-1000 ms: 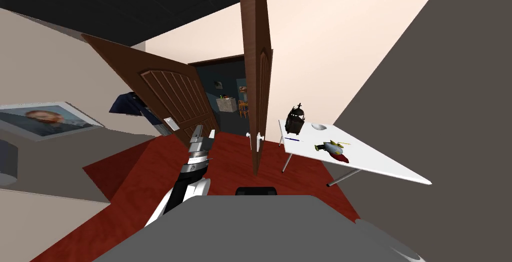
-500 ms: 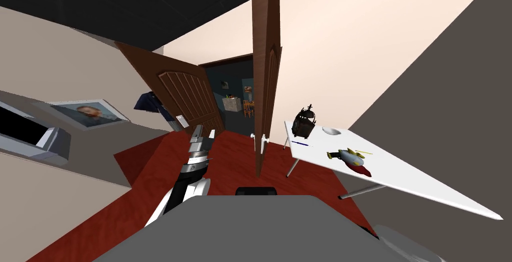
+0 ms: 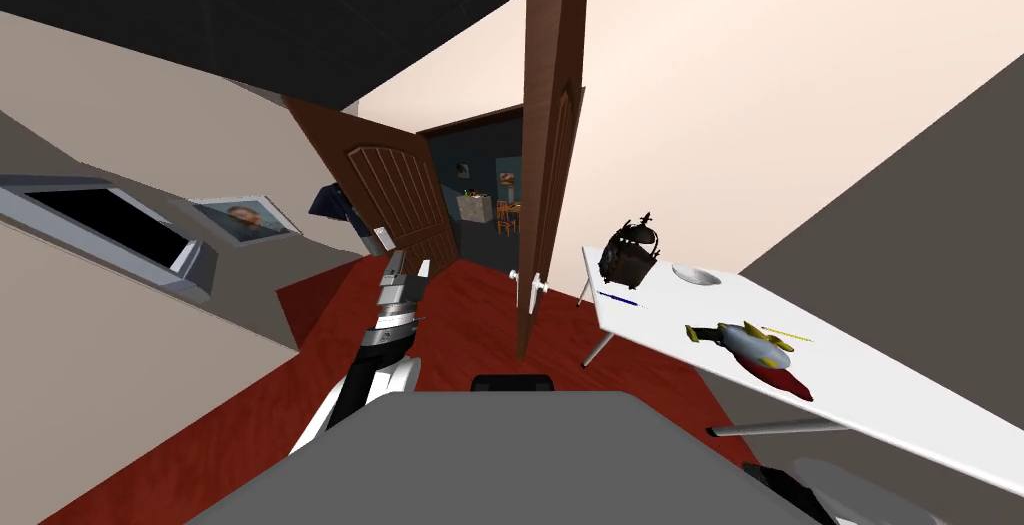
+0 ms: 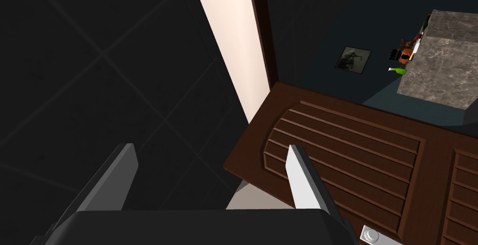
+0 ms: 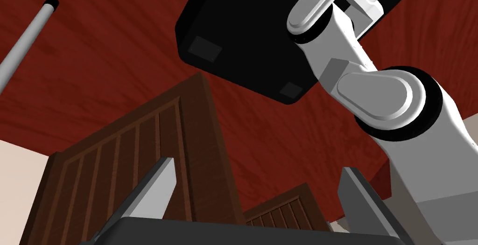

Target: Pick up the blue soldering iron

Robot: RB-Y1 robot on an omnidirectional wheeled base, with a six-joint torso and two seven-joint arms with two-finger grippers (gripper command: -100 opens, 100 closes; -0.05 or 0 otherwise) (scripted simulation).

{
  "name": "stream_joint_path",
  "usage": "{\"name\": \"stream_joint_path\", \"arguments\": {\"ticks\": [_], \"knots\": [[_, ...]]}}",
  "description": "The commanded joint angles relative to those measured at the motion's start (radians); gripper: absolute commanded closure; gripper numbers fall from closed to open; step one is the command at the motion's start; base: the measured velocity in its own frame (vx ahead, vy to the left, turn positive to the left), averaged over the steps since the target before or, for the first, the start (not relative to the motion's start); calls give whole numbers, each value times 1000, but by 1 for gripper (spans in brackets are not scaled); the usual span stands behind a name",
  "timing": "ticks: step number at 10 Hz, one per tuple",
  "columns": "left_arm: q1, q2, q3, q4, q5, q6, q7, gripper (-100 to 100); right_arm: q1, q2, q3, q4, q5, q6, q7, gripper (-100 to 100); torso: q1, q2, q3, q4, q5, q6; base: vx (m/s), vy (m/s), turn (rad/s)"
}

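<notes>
Status: nothing is picked up yet; we are only approaching. Nearest to us, the right gripper [image 5: 259,193] is hanging low, fingers spread and empty, facing the red floor [image 5: 93,69]. The left gripper [image 3: 408,271] is reaching forward over that floor, fingers likewise spread with nothing between them, pointing toward the panelled door [image 4: 345,153] on our left. Ahead, a second brown door [image 3: 548,179] is standing edge-on to us, between the left arm and the white table [image 3: 900,399] on our right. On the table a grey and red toy [image 3: 752,347] is lying closest to us. Beyond it the blue soldering iron [image 3: 618,299] is lying as a thin stick near the corner next to the door, just beside a dark lantern [image 3: 630,254], with a white bowl [image 3: 696,275] near the wall. Both grippers are well apart from the iron, so we are judging that closing in, reaching, gripping and lifting are all left. Against the earlier frames the whole view is shifting: the table is sitting lower and larger to the right, and the wall picture [image 3: 240,219] is sliding inward. We are reading this as our own turn and advance, with the left arm keeping its pose.
</notes>
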Motion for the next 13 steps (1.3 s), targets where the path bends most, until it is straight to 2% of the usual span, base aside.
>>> {"name": "stream_joint_path", "arguments": {"ticks": [1, 2, 3, 4, 5, 6, 7, 8, 9, 10, 11, 12, 13], "knots": [[0, 0, 0, 0, 0, 0, 0, 0, -5, -33, 2, 32, 2, -16, 12, -100, 0, 0, 0, 0, 0, 0, 42, 7, 102], [0, 0, 0, 0, 0, 0, 0, 0, -17, -68, 17, 70, 16, -25, 28, -100, 0, 1, 0, 0, 0, 1, 45, 5, 236], [0, 0, 0, 0, 0, 0, 0, 0, -17, -71, 17, 78, 16, -25, 28, -100, 0, 0, 0, 0, 0, 0, 39, -6, 114], [0, 0, 0, 0, 0, 0, 0, 0, -30, -105, 30, 102, 28, -32, 43, -100, -1, 1, 0, 0, 0, 1, 48, -5, 148], [0, 0, 0, 0, 0, 0, 0, 0, -30, -105, 30, 120, 28, -32, 43, -100, -1, 0, 0, 0, 0, 0, 43, -10, 97], [0, 0, 0, 0, 0, 0, 0, 0, -42, -137, 41, 150, 38, -37, 57, -100, -1, 1, 0, 0, -1, 1, 44, -17, 195], [0, 0, 0, 0, 0, 0, 0, 0, -42, -137, 41, 159, 38, -37, 57, -100, -1, 0, 0, 0, 0, 0, 35, -23, 127], [0, 0, 0, 0, 0, 0, 0, 0, -55, -166, 49, 185, 45, -41, 71, -100, -2, 1, 0, 0, -1, 1, 47, -26, 188], [0, 0, 0, 0, 0, 0, 0, 0, -55, -166, 49, 195, 45, -41, 71, -100, -2, 0, 0, 0, 0, 0, 41, -29, 120], [0, 0, 0, 0, 0, 0, 0, 0, -69, -191, 55, 223, 51, -43, 84, -100, -2, 1, 0, 0, -1, 1, 59, -36, 233], [0, 0, 0, 0, 0, 0, 0, 0, -69, -191, 55, 202, 51, -43, 84, -100, -2, -1, 0, 0, 0, 0, 48, -45, 94], [0, 0, 0, 0, 0, 0, 0, 0, -69, -191, 55, 226, 51, -43, 84, -100, -3, 0, 0, 0, -1, 1, 18, -18, -34], [0, 0, 0, 0, 0, 0, 0, 0, -83, -213, 59, 256, 55, -43, 96, -100, -2, 2, 1, 0, -1, 2, 36, -25, 160]]}}
